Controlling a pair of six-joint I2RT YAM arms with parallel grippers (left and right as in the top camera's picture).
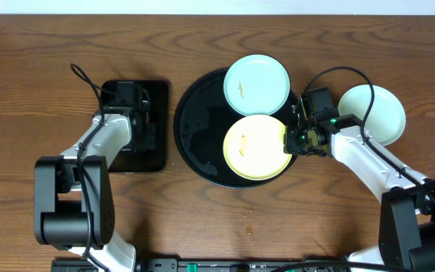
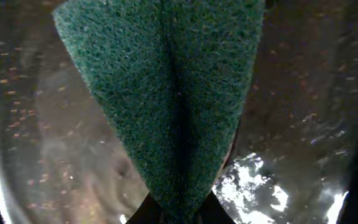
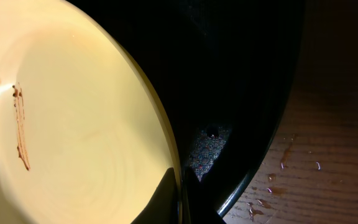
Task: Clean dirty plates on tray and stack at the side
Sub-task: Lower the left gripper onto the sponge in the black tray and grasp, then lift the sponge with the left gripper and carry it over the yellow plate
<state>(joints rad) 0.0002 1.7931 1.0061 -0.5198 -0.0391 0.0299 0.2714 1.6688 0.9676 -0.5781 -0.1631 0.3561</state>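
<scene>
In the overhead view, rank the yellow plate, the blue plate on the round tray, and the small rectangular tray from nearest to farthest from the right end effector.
1. Yellow plate: front of the round tray, its rim at the right end effector.
2. Blue plate: at the round tray's back.
3. Rectangular tray: far left, beyond the round tray.

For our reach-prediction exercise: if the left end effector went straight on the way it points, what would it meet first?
The left end effector grips a green scouring pad that leads, so the pad would probably press into the wet floor of the small rectangular black tray beneath. The gap is unclear.
</scene>
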